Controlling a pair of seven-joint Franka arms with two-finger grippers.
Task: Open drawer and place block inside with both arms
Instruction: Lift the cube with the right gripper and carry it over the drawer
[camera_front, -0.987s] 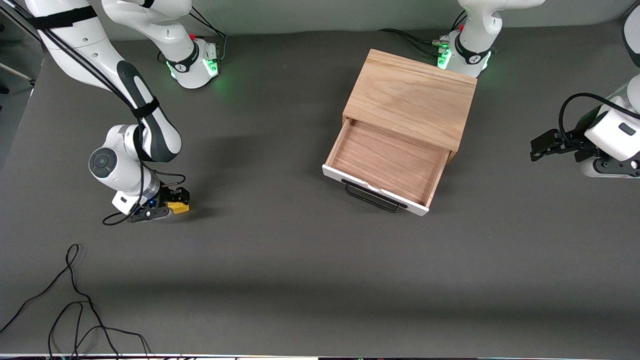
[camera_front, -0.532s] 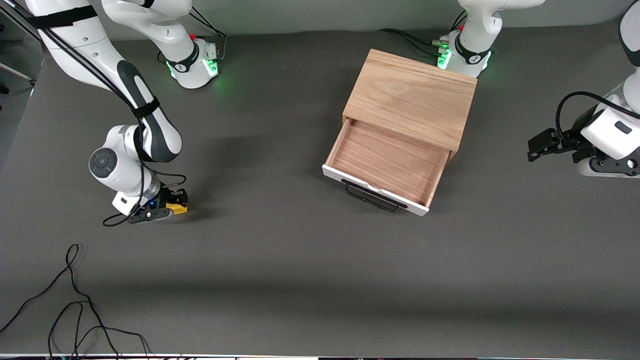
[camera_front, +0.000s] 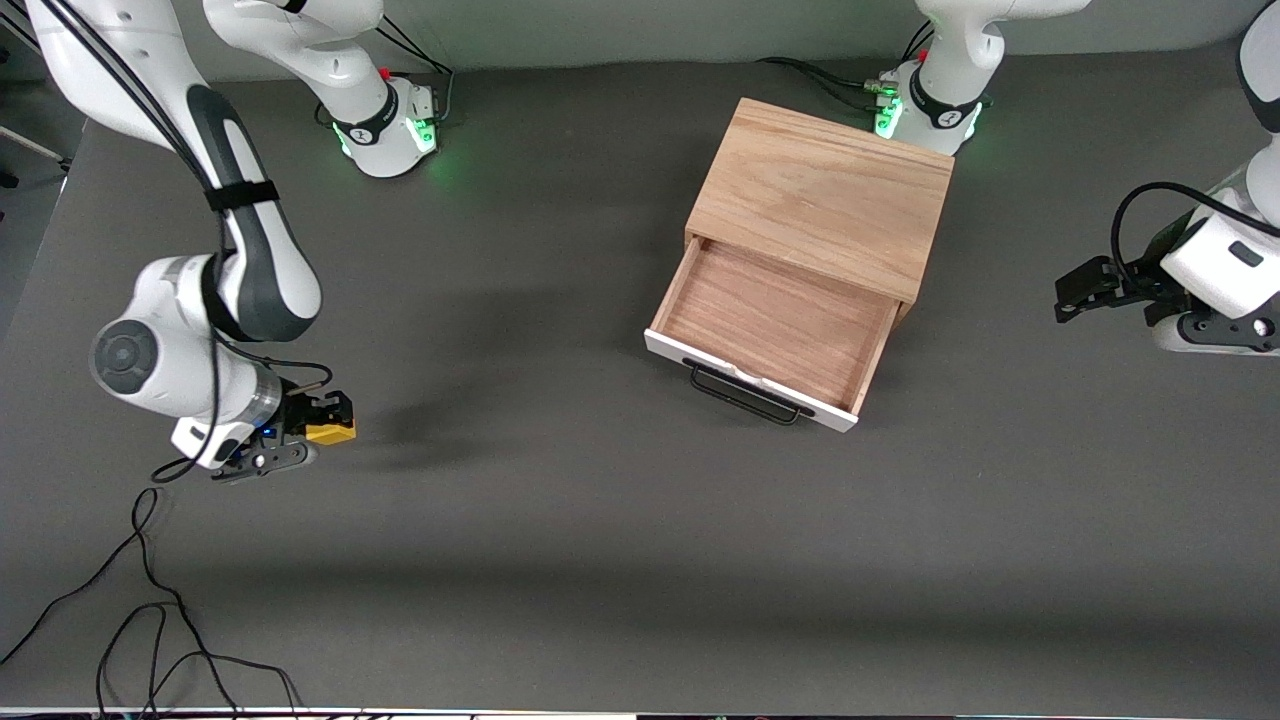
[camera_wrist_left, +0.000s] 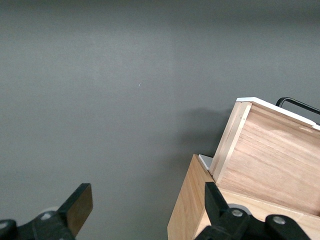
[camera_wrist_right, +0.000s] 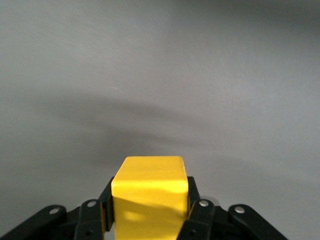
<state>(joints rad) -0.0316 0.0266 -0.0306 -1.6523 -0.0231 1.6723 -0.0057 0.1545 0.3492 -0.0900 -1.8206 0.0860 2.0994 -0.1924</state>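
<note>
The yellow block (camera_front: 331, 432) (camera_wrist_right: 149, 192) is held between the black fingers (camera_wrist_right: 106, 201) of my right gripper (camera_front: 322, 420) (camera_wrist_right: 149, 196), which is shut on it. It hangs a little above the table toward the right arm's end, casting a shadow on the dark surface. The drawer (camera_front: 775, 325) is pulled open from the oak cabinet (camera_front: 825, 195) and its tray holds nothing. Its white front carries a black handle (camera_front: 745, 395). My left gripper (camera_front: 1078, 290) (camera_wrist_left: 147, 205) is open, over the table beside the cabinet at the left arm's end. The left wrist view shows the drawer's side (camera_wrist_left: 270, 160).
Loose black cables (camera_front: 150, 600) lie near the front edge at the right arm's end. Both arm bases (camera_front: 385, 125) (camera_front: 925, 110) stand along the table's back edge. Bare dark table lies between the block and the drawer.
My right gripper closed on the block and lifted it off the table, drifting toward the right arm's end. The left arm shifted slightly, then held still.
</note>
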